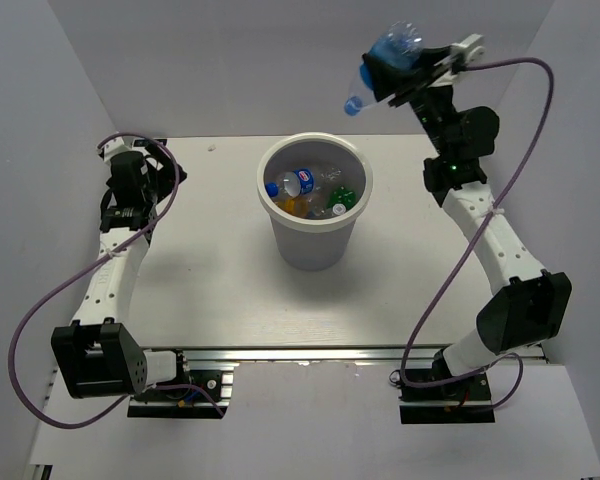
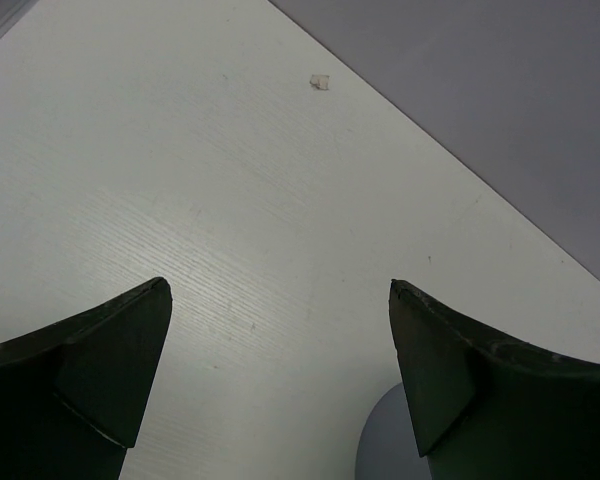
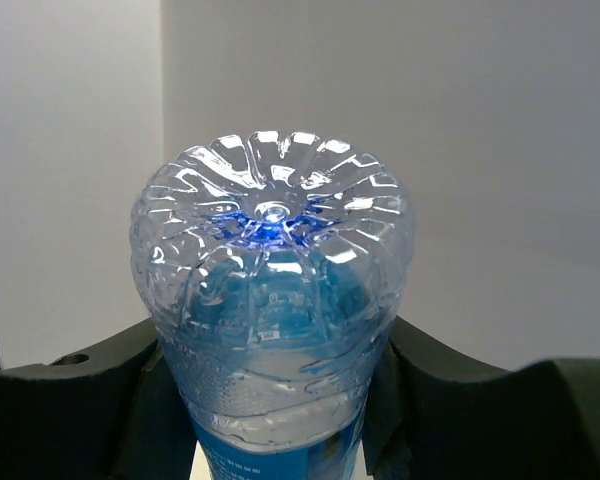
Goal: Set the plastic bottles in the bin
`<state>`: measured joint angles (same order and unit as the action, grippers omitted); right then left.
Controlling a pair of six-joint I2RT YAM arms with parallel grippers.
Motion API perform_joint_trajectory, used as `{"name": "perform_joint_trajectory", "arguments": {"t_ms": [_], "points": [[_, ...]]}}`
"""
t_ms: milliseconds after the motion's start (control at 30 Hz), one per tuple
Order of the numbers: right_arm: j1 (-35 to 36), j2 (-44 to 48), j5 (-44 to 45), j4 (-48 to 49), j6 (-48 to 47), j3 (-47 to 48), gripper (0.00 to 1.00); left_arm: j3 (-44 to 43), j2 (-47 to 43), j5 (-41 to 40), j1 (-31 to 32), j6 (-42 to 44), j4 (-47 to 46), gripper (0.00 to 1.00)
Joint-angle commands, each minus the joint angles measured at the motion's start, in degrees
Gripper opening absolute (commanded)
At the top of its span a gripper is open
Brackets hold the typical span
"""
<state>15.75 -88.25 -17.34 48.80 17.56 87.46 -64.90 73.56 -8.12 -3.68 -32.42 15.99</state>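
The white bin (image 1: 314, 245) stands mid-table with several plastic bottles (image 1: 310, 190) inside: clear ones with blue labels, an orange one, a green one. My right gripper (image 1: 400, 68) is raised high, up and to the right of the bin, shut on a clear bottle with a blue label and blue cap (image 1: 383, 62), cap pointing down-left. In the right wrist view the bottle's base (image 3: 272, 300) fills the frame between the fingers (image 3: 435, 385). My left gripper (image 2: 280, 345) is open and empty over bare table at the far left (image 1: 130, 185).
White table (image 1: 220, 290) enclosed by grey walls at the back and both sides. A small white scrap (image 2: 320, 83) lies near the back wall. Purple cables loop beside both arms.
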Motion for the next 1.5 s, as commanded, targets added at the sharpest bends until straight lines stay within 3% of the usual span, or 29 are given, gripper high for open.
{"name": "perform_joint_trajectory", "arguments": {"t_ms": [0,133,167,233,300,633,867,1033,1133,1200,1267,1333,1467], "points": [[3.74,0.44,-7.79,-11.96,-13.84,-1.75,0.18,1.09,-3.07,0.12,-0.45,-0.71,-0.96,0.98],[8.33,3.16,-7.26,-20.66,-20.08,-4.13,0.39,2.06,-4.21,0.56,-0.36,-1.06,-1.22,0.98],[8.94,3.95,-7.53,-21.37,-21.07,-4.92,0.56,2.58,-4.65,0.56,-0.45,-1.24,-1.57,0.98],[10.26,4.31,-7.09,-23.12,-21.43,-6.25,0.69,2.85,-5.0,1.17,-0.45,-1.41,-1.75,0.98],[10.44,4.05,-8.23,-27.41,-20.29,-5.38,0.89,2.94,-5.18,1.53,-0.45,-1.59,-2.01,0.98],[10.53,3.26,-6.22,-34.11,-18.09,2.62,0.89,2.33,-6.59,0.65,-0.36,-1.59,-0.78,0.98],[9.92,6.42,8.88,-34.38,-17.91,1.93,0.89,1.45,-6.15,-0.14,-0.45,-0.8,0.09,0.98],[8.43,4.41,20.66,-49.91,-16.35,10.61,0.89,1.01,-5.62,-0.14,-0.45,-0.89,0.36,0.98],[2.55,3.78,20.25,-57.93,-8.82,12.47,0.89,0.83,-5.53,-0.49,-0.36,-0.8,0.71,0.98],[-5.17,4.75,13.58,-58.2,-3.35,9.5,0.89,0.83,-5.62,-0.84,-0.36,-0.8,0.89,0.98],[-9.4,7.11,13.73,-56.89,0.18,2.04,0.89,0.83,-5.53,-1.72,-0.36,-0.8,1.15,0.98],[-9.86,10.35,16.98,-55.49,-0.07,-3.76,0.89,0.92,-5.36,-2.42,-0.45,-0.88,1.24,0.98],[-9.77,18.62,23.4,-48.05,2.91,-26.29,0.89,1.53,-4.74,-4.1,-0.45,-0.45,0.28,0.98]]}}
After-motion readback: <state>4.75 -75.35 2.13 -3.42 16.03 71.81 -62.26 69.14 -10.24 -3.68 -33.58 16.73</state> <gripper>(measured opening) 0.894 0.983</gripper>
